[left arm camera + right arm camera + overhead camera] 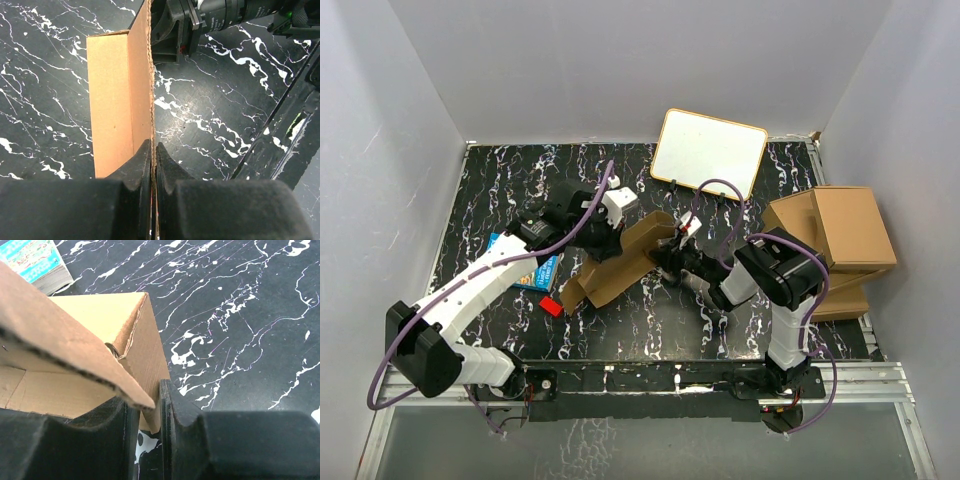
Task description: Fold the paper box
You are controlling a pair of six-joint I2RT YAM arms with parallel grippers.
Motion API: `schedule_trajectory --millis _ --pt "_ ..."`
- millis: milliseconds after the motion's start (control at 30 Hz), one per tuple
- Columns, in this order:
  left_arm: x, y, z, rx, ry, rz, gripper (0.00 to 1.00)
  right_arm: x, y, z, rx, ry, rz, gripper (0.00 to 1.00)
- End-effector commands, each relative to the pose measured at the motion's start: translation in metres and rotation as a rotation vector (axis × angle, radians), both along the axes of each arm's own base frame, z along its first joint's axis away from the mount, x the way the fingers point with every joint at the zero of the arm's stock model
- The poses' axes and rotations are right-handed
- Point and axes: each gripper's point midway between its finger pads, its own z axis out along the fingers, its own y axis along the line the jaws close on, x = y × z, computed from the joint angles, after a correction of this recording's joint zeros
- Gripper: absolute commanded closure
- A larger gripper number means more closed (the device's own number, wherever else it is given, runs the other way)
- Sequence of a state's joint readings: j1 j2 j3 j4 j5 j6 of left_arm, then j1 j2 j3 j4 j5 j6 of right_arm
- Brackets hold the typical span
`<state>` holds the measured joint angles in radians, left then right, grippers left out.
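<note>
The paper box (625, 262), brown corrugated cardboard partly folded with walls standing, lies mid-table between both arms. My left gripper (605, 235) comes at it from the far left side. In the left wrist view it (153, 150) is shut on the box's upright wall edge (142, 75). My right gripper (665, 255) is at the box's right end. In the right wrist view its jaws (150, 395) stand slightly apart around a corner of the box wall (150, 355), with a gap showing on the left side. A loose flap (55, 335) overhangs its left finger.
A blue picture book (525, 262) lies left of the box, partly under the left arm, with a small red piece (551, 306) in front of it. A white board (708, 152) leans at the back. Larger cardboard boxes (835, 240) are stacked at the right edge.
</note>
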<state>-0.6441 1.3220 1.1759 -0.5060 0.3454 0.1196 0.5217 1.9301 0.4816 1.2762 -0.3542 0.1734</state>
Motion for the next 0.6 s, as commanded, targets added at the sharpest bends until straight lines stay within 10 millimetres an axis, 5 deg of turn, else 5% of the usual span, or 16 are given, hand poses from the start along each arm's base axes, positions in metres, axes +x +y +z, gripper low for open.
schedule_trajectory --millis 0,567 --pt "-0.01 -0.005 0.022 -0.083 -0.039 -0.032 1.0 0.001 0.005 0.053 0.095 -0.192 0.024 0.74" --pt "-0.017 -0.005 0.008 -0.07 0.04 -0.018 1.0 0.002 0.001 0.062 0.103 -0.258 0.02 0.65"
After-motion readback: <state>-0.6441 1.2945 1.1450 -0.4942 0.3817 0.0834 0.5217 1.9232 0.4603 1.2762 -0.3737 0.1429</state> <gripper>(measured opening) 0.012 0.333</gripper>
